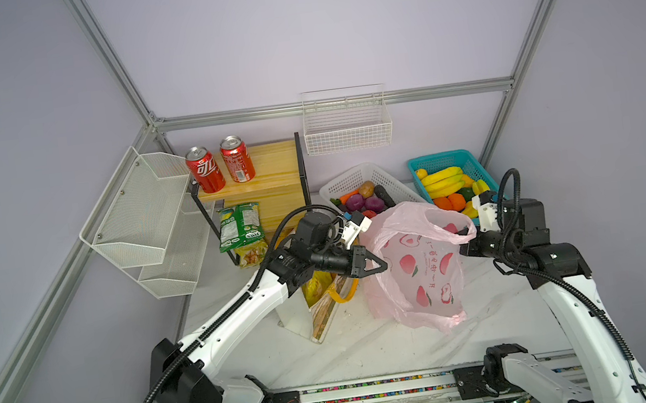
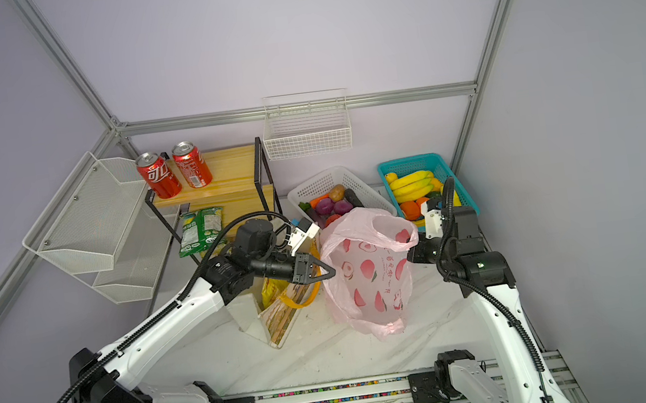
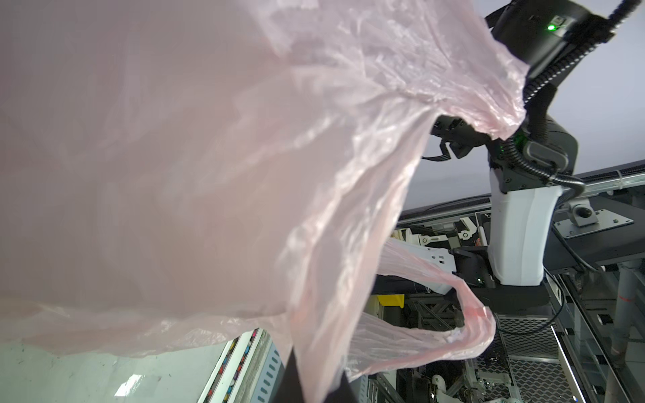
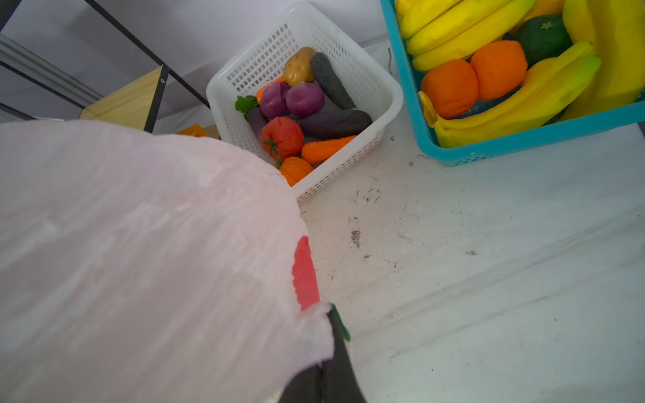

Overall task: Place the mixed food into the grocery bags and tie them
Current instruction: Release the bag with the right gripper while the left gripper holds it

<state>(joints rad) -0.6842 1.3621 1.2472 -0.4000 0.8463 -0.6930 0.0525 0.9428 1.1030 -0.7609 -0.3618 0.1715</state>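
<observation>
– Jaws, left to right: what do you have?

– Left gripper [image 1: 380, 266]: I read the jaws closed, pinching the left edge of the pink bag [image 1: 419, 278] at its mouth. My left wrist view is mostly covered by the film, draped close across the lens.

– And the canvas one?

– Tote [image 1: 321, 320] stands on the desk [image 1: 373, 351] just beside the pink bag, partly under my left arm. Yellow crisp packet [image 1: 316, 286] shows inside it. Its handles are untied.

– Right side?

– Right gripper [image 1: 463, 232]: jaws closed on the opposite rim of the same bag, and the right wrist view agrees. The bag's base rests on the desk, and its mouth is held up and open between my two arms. I cannot tell what lies inside it. Orange fruits [image 1: 449, 202] sit in the teal basket [image 1: 440, 162] behind the right arm, in neither bag.

– Step in hand?

– My judgement: the pink bag is being opened up for loading. The next move calls for letting go of the rim with the right gripper and gripping again to open the bag further, gently, since the film looks thin. If fruit remains to be loaded, one side must let go first.
</observation>
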